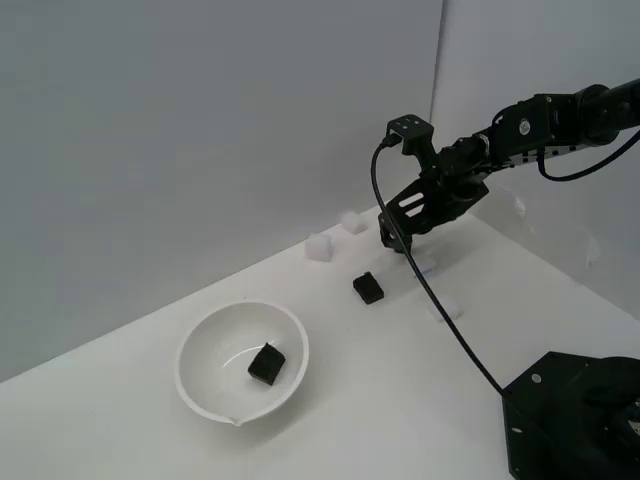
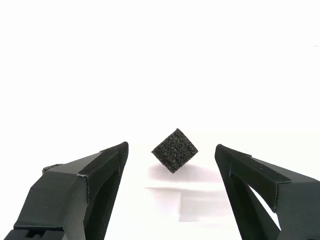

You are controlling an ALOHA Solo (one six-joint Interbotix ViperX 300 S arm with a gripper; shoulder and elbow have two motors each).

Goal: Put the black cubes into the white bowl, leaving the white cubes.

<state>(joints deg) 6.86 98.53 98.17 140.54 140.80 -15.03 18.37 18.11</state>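
Note:
The white bowl (image 1: 205, 345) sits on the table toward the exterior view's left, with one black cube (image 1: 266, 363) inside it. A second black cube (image 1: 368, 288) lies on the table between the bowl and my gripper (image 1: 395, 240). The gripper hovers just beyond that cube, slightly to the exterior view's right, not touching it. In the wrist view the gripper (image 2: 171, 148) is open, and the black cube (image 2: 174, 150) lies ahead, centred between the two fingers (image 2: 102, 180), corner toward the camera. Two white cubes (image 1: 319, 246) (image 1: 351, 222) rest near the back wall.
Two more faint white cubes (image 1: 445, 307) (image 1: 426, 266) lie by the gripper's cable. The arm's black base (image 1: 575, 420) fills the lower corner on the exterior view's right. Grey walls close off the back.

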